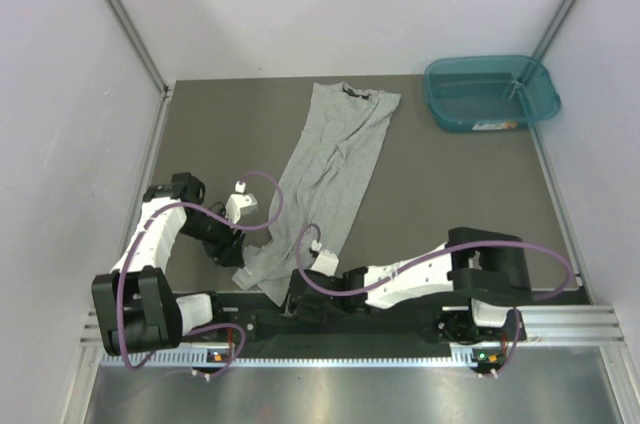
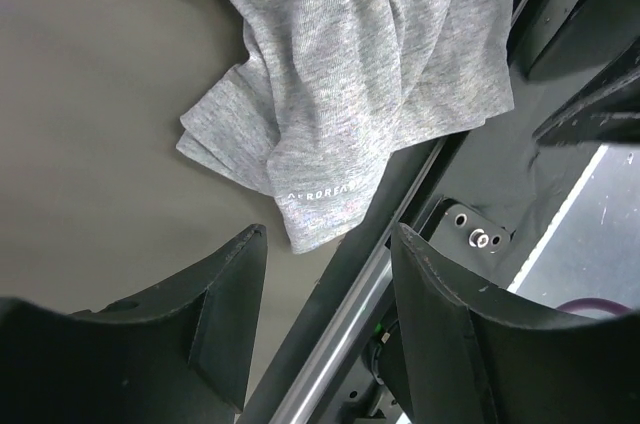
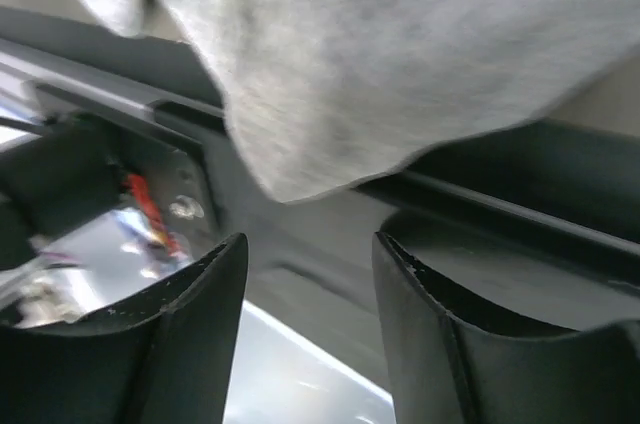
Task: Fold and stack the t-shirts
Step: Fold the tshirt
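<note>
One light heather-grey t-shirt (image 1: 333,166) lies bunched into a long strip, running from the back middle of the table to its near edge. Its neck with a black label points to the back. In the left wrist view the shirt's hem corner (image 2: 340,94) with small white lettering lies just ahead of my left gripper (image 2: 330,239), which is open and empty. From above, my left gripper (image 1: 228,249) sits at the left of the shirt's near end. My right gripper (image 1: 298,296) is low at that hem's right side. Its jaws (image 3: 310,242) stand open and empty below the grey cloth (image 3: 400,64).
A teal plastic tub (image 1: 541,104) stands in the back right corner. White walls close in the table on the left, back and right. The metal rail (image 1: 400,329) carrying the arm bases runs along the near edge, right under the shirt's hem.
</note>
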`<state>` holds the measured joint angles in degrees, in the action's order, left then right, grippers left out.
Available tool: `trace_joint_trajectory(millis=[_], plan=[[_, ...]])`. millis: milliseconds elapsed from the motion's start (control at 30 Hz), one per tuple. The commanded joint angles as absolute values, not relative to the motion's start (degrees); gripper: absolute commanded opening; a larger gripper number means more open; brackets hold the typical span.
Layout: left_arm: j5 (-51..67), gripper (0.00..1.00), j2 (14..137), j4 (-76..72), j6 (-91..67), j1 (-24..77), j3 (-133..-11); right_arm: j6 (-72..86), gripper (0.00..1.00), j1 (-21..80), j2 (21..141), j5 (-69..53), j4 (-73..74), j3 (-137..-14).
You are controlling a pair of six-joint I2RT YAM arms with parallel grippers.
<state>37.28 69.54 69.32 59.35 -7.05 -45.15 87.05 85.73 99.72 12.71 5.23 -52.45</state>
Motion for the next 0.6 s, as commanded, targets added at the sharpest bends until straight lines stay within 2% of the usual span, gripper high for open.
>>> trace_joint_trajectory(millis=[0,100,300,433,567], plan=[[40.17,0.58,69.17,69.25,61.00,-6.85,-45.26,96.93,0.53,87.10,101.78,18.70,-2.26,-49.77],[40.87,0.58,67.94,71.89,62.48,-6.86,-45.88,100.63,0.54,88.33,99.67,22.57,2.78,-49.04],[40.96,0.57,66.36,71.89,61.26,-6.77,-46.75,99.14,0.56,88.24,101.42,25.83,16.69,-55.46],[41.13,0.58,67.06,71.81,60.12,-6.86,-47.72,102.29,0.55,87.28,99.67,29.43,21.87,-54.67],[41.22,0.57,67.93,71.37,60.47,-6.77,-47.73,95.82,0.56,85.35,99.92,29.89,19.97,-55.19]])
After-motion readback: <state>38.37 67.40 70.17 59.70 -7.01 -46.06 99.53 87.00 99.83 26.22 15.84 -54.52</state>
